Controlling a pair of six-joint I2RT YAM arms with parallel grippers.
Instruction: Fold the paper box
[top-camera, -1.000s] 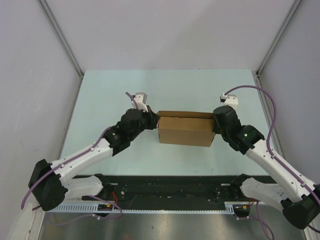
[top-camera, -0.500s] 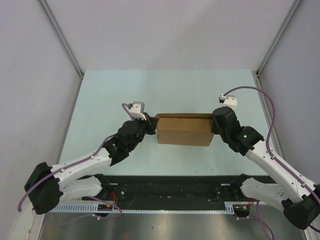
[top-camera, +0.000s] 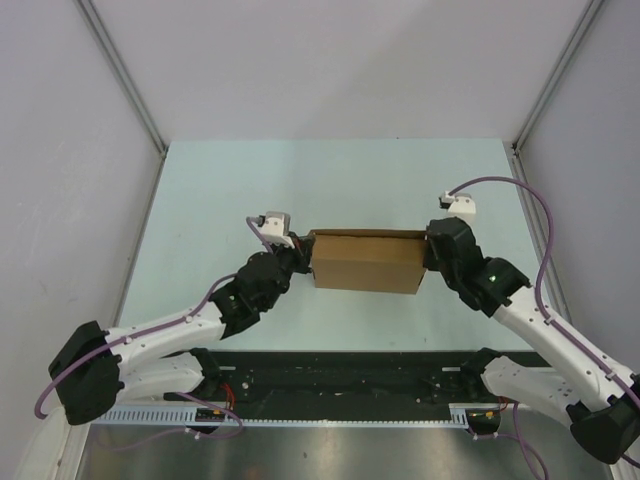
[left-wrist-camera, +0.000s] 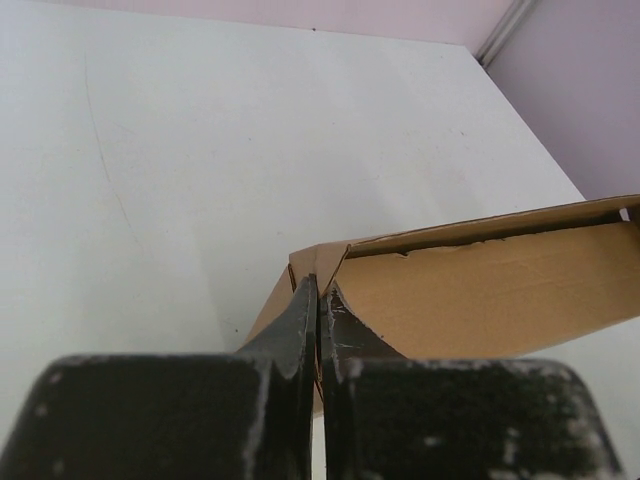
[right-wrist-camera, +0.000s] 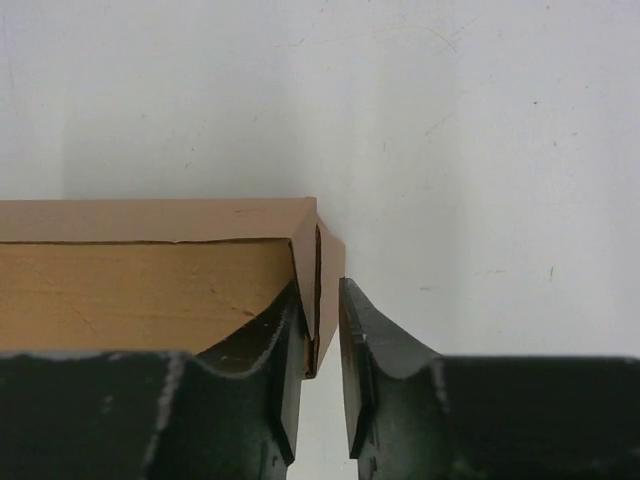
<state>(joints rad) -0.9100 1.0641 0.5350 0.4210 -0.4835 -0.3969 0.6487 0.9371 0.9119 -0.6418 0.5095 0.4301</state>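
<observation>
I can read no text, label, brand, number or sign in any of my views; the paper box (top-camera: 365, 263), ahead of me at twelve o'clock, shows only plain brown cardboard on every face I see.

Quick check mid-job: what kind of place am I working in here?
Probably a lab robot cell, not a home: plain panel walls framed by metal struts, and a pale table holding one cardboard box.
</observation>
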